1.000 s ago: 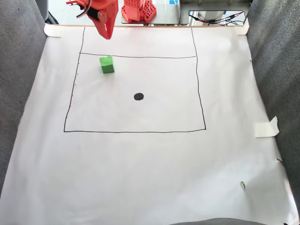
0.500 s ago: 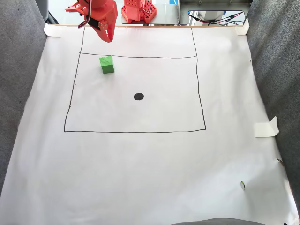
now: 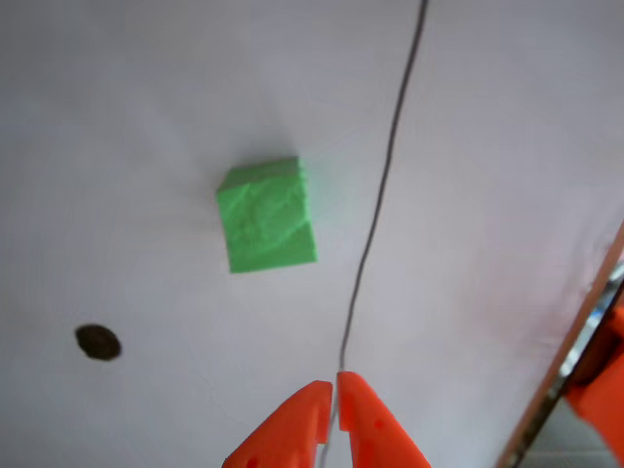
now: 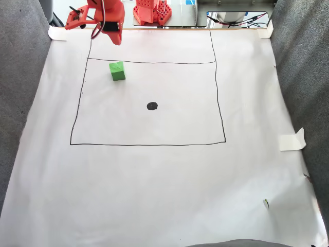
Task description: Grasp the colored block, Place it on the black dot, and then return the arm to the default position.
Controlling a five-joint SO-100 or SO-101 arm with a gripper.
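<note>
**Inspector A:** End effector (image 3: 334, 390), other view: two orange pointed fingers, tips all but touching, only a sliver between them; nothing held. In the fixed view the end effector (image 4: 115, 40) hangs at the far edge of the white paper sheet (image 4: 164, 195), apart from the block.

**Inspector B:** And the colored block?

**Inspector A:** The colored block (image 3: 265, 214) rests on the paper, just beside a thin drawn line (image 3: 380, 195); in the fixed view the colored block (image 4: 117, 71) sits in the upper left corner of the drawn rectangle, just under its top line. The black dot (image 4: 152, 106) lies well apart from it, nearer the middle of the rectangle; unoccupied.

**Inspector B:** Handling?

**Inspector A:** Judged foam: light, soft, likely to give under pressure; not fragile, not slippery. It sits skewed to the line, so the fingers would need to open wide and square up on two opposite smooth sides, low on the body; a firm squeeze may deform it.

**Inspector B:** Anything unclear?

**Inspector A:** The other view is soft-focused, so the top face's texture is hard to read; the block's underside and far sides are hidden; the arm is cut off by the top frame edge in the fixed view.
</note>
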